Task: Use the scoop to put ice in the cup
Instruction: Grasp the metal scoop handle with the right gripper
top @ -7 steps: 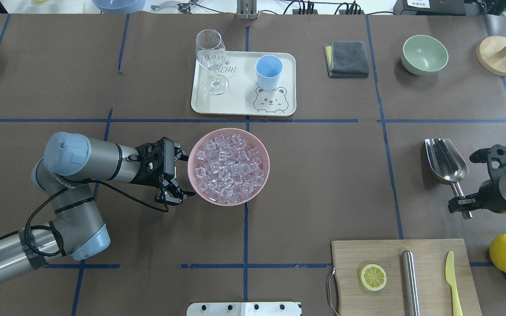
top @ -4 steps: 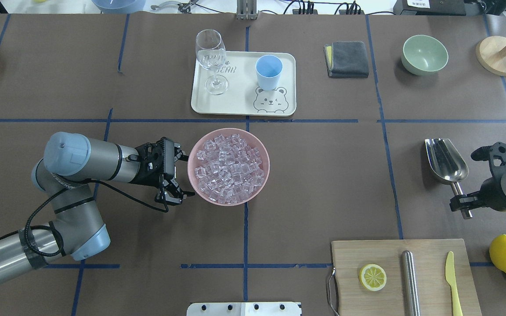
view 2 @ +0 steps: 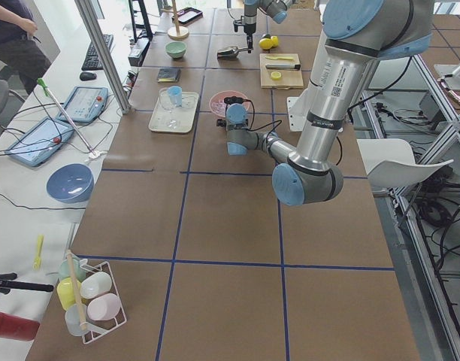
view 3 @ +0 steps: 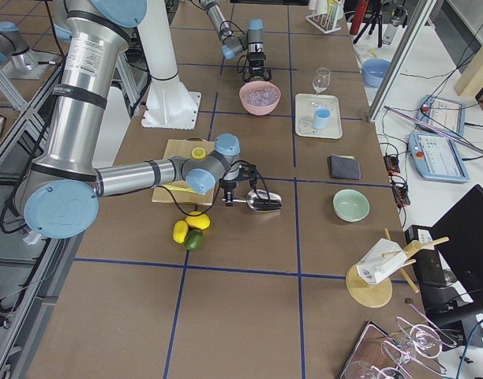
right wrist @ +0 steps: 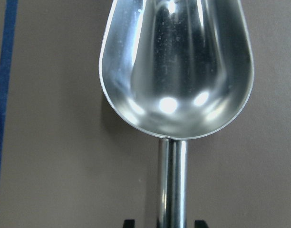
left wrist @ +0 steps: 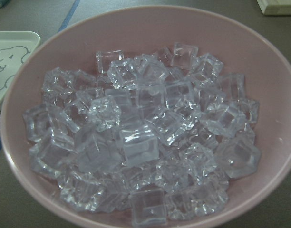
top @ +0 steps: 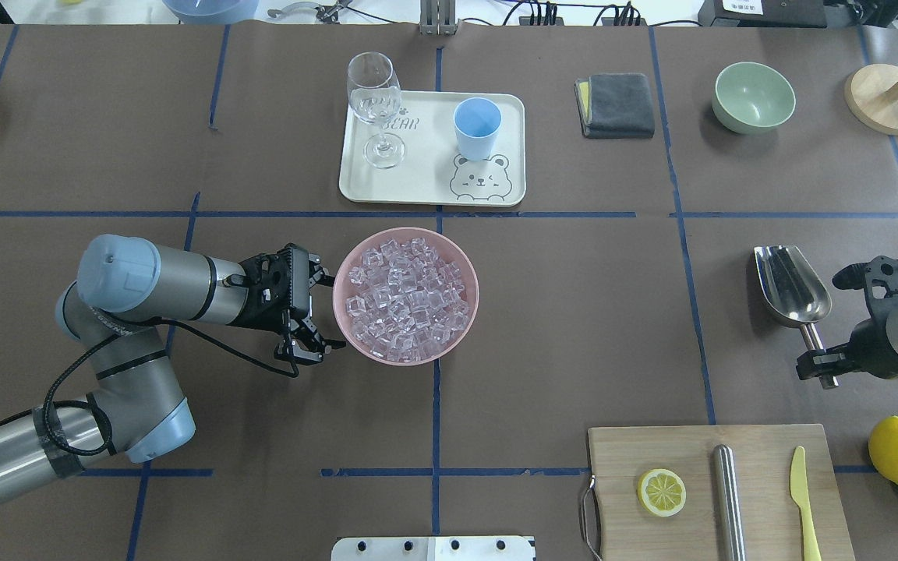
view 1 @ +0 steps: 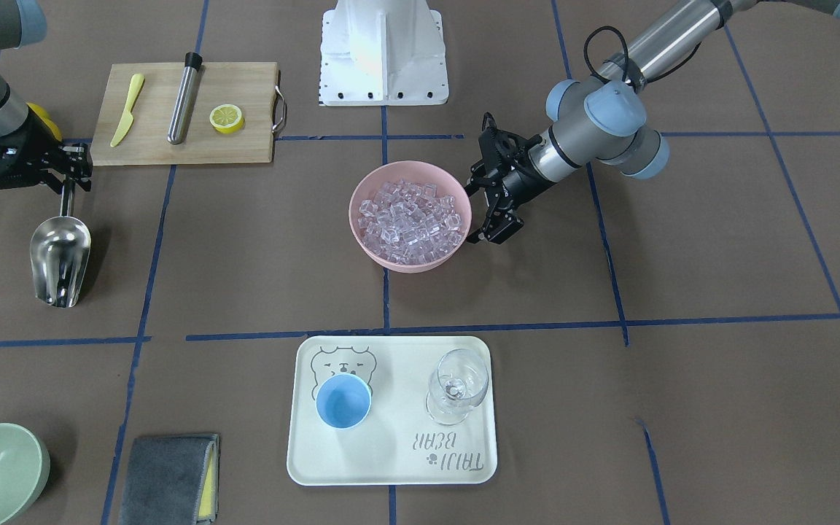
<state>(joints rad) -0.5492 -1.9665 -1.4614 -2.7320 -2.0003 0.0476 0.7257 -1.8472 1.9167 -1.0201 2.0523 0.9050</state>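
Now right hand (top: pixel 817 368) held open astride scoop (top: pixel 792 284) handle near right edge of worktop (top: pixel 574 312), staged for clamping; left hand (top: pixel 312 347) parked beside central ice (top: pixel 406 300) bowl (top: pixel 406 231), gripper wide open; cup (top: pixel 477 127) set on tray (top: pixel 357 185), far edge.

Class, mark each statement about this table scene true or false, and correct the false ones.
1. The ice lies in the pink bowl. True.
2. The cup holds ice. False: it is empty and stands on the tray.
3. The scoop is empty. True.
4. The left gripper is at the scoop's handle. False: the right gripper is there; the left gripper is beside the pink bowl.
5. The wine glass stands on the cutting board. False: it stands on the tray, beside the cup.
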